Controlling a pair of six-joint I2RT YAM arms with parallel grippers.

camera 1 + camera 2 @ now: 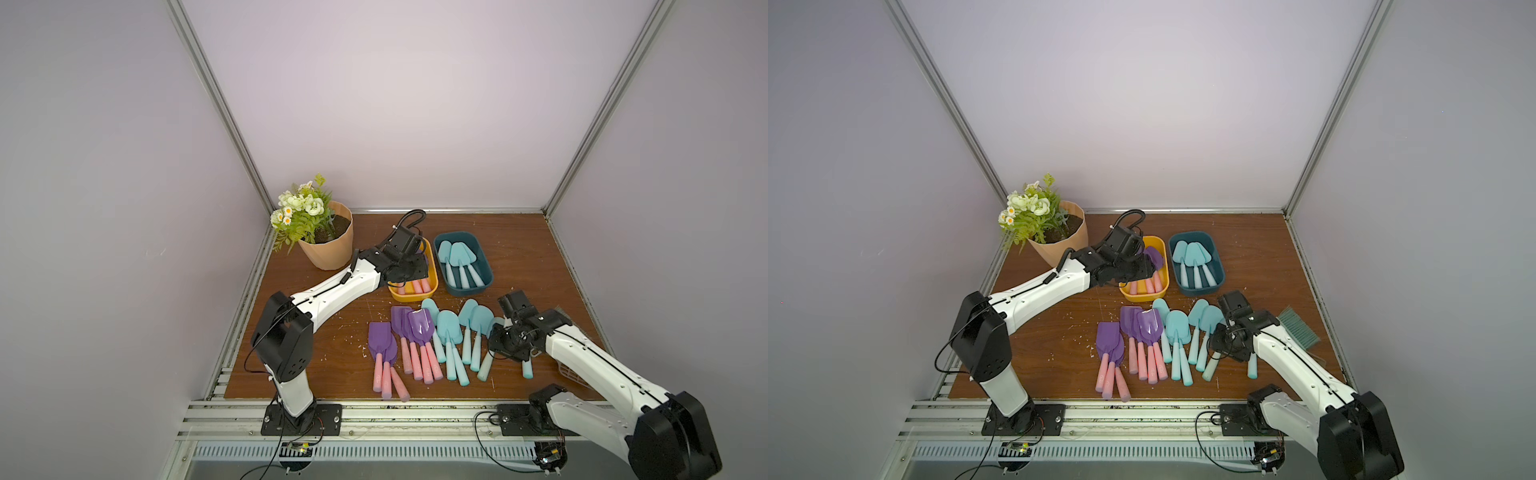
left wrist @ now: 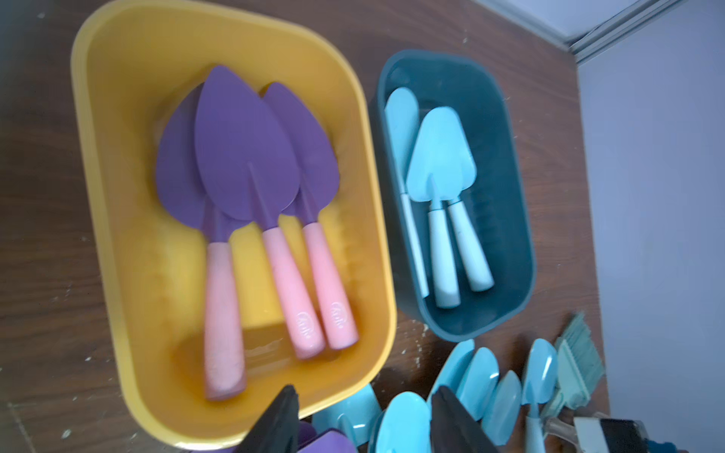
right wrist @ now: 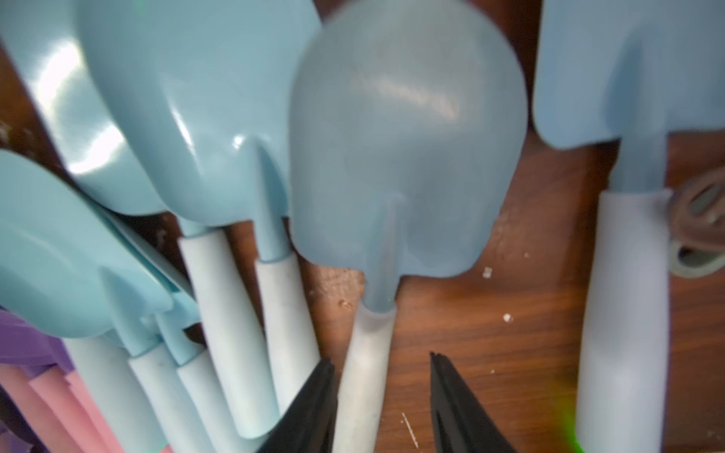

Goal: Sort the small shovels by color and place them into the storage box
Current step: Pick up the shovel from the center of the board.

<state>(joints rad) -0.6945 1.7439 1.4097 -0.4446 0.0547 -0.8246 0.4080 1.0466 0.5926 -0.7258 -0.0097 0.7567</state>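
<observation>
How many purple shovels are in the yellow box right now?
3. All lie in the yellow box, blades overlapping: one shovel farthest from the teal box, one on top in the middle, one nearest it. Another could hide beneath.

Two boxes. Yellow box (image 2: 102, 204) under the left claw (image 2: 365, 396): three purple shovels (image 2: 243, 157). Teal box (image 2: 506, 219) beside it: three aqua shovels (image 2: 441, 157). Loose shovels (image 1: 449, 328) by the right claw (image 3: 379, 359) overlap, count unclear. One pot (image 1: 328, 249), one brush (image 1: 1298, 328).

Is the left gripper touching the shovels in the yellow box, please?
Apart: the left wrist view shows bare yellow box between the left gripper and shovels.
</observation>
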